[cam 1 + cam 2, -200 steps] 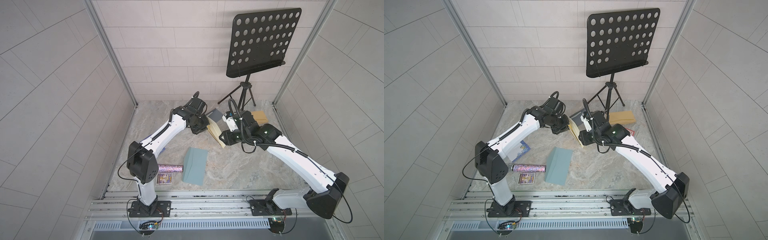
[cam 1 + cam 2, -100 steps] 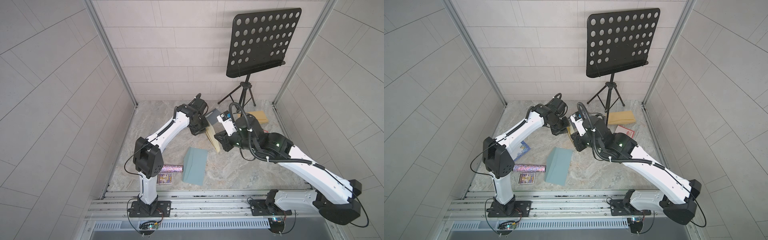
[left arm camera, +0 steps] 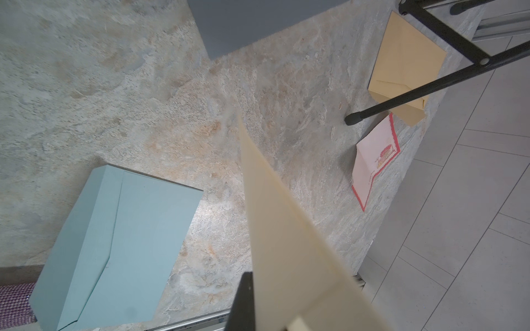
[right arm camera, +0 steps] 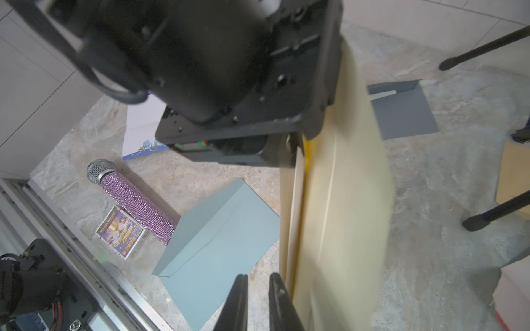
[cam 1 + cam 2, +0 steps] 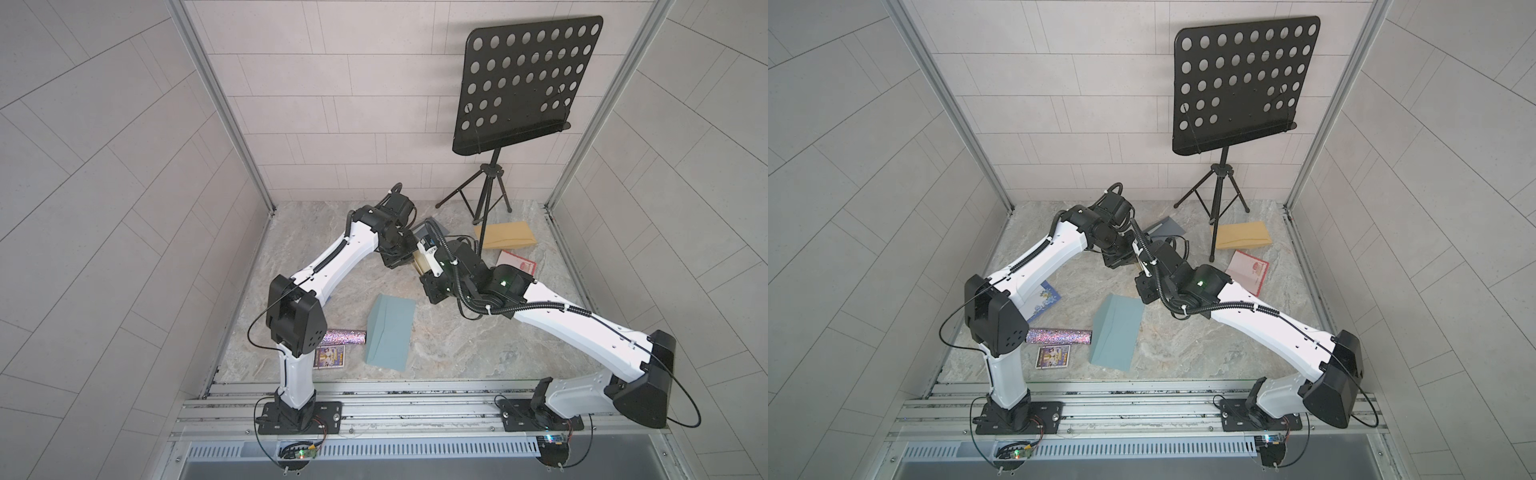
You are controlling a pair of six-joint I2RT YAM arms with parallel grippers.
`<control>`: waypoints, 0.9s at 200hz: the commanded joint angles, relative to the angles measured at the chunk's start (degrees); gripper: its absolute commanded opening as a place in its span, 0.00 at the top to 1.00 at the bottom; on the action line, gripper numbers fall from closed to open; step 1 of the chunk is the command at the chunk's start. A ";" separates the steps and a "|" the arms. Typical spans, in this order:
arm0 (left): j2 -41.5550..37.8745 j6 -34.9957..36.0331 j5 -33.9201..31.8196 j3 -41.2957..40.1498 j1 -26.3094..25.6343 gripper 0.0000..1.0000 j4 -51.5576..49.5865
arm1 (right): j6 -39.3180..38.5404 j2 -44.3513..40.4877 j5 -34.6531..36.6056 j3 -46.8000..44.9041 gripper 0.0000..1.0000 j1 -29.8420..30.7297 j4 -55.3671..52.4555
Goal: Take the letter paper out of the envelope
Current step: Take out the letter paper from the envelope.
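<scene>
1. Surface [image 5: 457, 345]: a marbled slab that carries all items. The music stand [image 5: 525, 83] at its rear is the reference for every position below.

2. Teal envelope [image 5: 390, 332]: lies flat, well apart from the music stand, toward the arm bases. The flap is folded down. Contents are not visible.

3. Cream envelope [image 4: 344, 186]: held edge-on off the surface, near the music stand's feet on the left arm's side. The left gripper [image 3: 266, 312] has its fingers clenched on one end of it.

4. Kraft envelope [image 5: 505, 235]: lies flat at the music stand's feet, with one leg passing over it. The flap is folded down. Contents are not visible.

5. Grey envelope [image 4: 401, 117]: lies flat near the music stand's feet, on the left arm's side. The flap is open and a pale strip shows in the mouth. Whether that strip is a sheet cannot be told.

6. Letter paper [image 4: 304, 172]: shows as a yellow strip between the cream envelope's layers, not yet out.

7. Right gripper [image 4: 256, 289]: the fingers [image 4: 238, 301] stand narrowly parted with nothing between them, just beside the cream envelope's edge.
</scene>
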 commanded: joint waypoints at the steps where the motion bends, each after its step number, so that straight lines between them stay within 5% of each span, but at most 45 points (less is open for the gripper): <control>1: -1.89 -0.55 1.15 1.83 0.02 1.00 -1.76 | -1.20 0.90 3.49 0.19 0.82 -0.74 0.35; 180: -4.53 -2.32 4.17 1.42 -1.54 1.00 -1.57 | -3.07 3.62 4.88 0.32 0.72 -5.48 2.21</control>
